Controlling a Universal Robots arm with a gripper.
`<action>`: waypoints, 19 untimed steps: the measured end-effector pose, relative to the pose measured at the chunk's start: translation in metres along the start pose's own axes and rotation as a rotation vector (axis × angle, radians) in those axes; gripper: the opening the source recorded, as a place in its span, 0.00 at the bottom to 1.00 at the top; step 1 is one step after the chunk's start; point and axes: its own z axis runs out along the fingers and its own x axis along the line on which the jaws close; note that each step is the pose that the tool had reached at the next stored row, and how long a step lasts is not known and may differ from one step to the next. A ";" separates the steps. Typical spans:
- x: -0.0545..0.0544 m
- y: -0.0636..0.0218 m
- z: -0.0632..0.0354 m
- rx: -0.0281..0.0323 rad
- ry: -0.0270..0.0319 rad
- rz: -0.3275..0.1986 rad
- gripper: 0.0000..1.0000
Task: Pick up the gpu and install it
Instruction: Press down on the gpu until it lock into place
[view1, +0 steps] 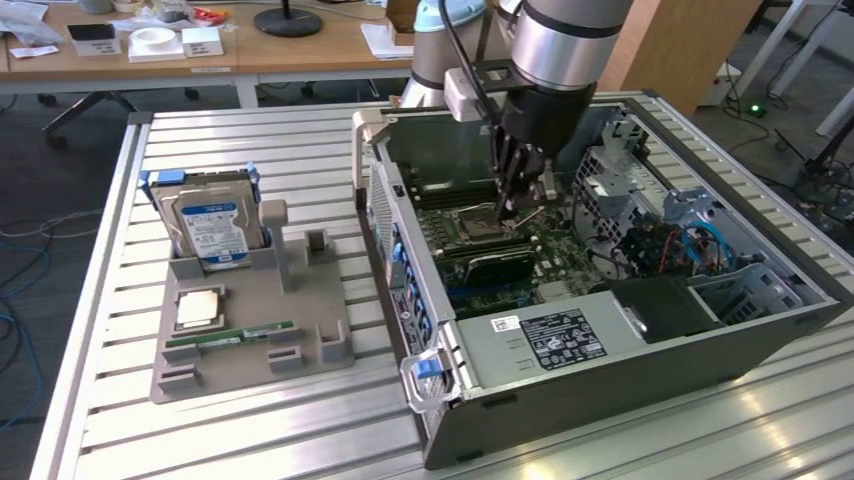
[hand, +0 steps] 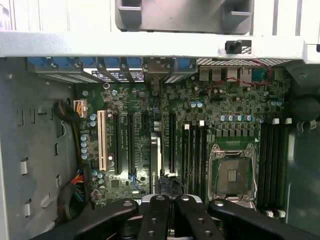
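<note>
Exterior view, gripper (view1: 518, 212) closed empty above motherboard (view1: 534, 255), gpu (view1: 501, 265) seated, walls near.

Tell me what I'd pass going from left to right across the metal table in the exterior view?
Hard drive standing in the grey holder → RAM stick lying on that holder → open computer case, with the end effector lowered over its motherboard.

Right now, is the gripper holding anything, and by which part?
No, nothing. The gripper sits inside the computer case over the gpu, whose edge runs beneath it.
</note>
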 end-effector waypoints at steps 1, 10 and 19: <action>0.000 0.0005 0.0019 0.0000 0.0000 0.000 0.11; 0.001 0.0026 0.0181 0.0000 0.0000 0.000 0.11; 0.002 0.0042 0.0344 -0.0004 0.0001 0.000 0.11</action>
